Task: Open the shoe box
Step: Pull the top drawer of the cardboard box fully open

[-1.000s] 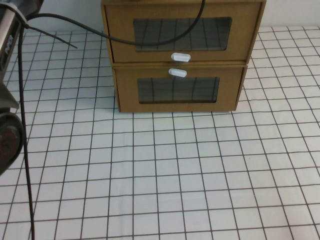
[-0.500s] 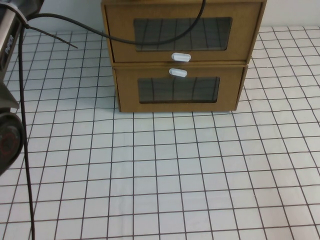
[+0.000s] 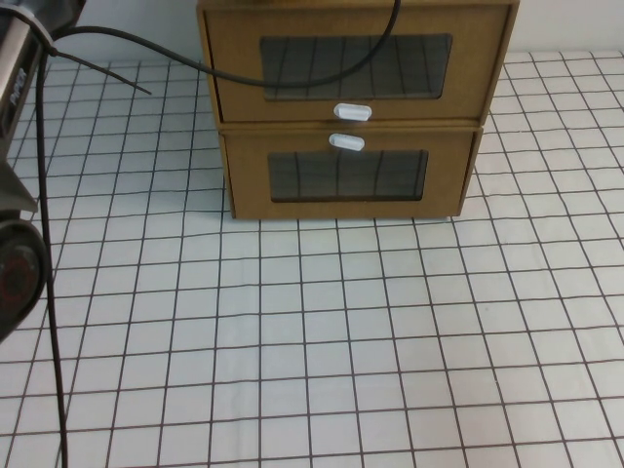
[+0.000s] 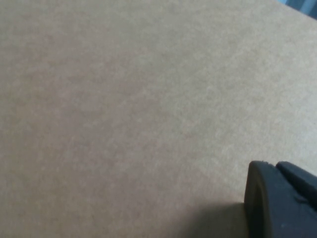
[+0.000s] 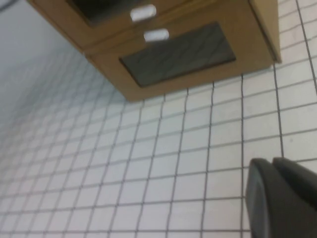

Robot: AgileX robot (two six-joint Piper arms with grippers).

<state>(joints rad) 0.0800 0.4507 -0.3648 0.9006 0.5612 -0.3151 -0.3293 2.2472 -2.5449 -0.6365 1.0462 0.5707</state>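
Well ahead of your right hand point(image 5: 280, 198), across the gridded counter point(image 3: 322, 341), two shoe boxes sit stacked: upper box point(image 3: 356, 58) on lower box point(image 3: 349, 175). Both are closed, each with a white handle point(image 3: 352, 111). Your right hand is together and holds nothing. Your left hand point(image 4: 282, 203) hangs just beside plain cardboard, likely a box surface; apart or together, can't tell. Step looks like approach, nothing opened yet. Next you'd probably spread a hand, reach one handle and pull that front toward you.

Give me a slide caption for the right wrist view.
Shut right gripper above the grid table, facing two stacked closed shoe boxes; left gripper out of frame, near cardboard.
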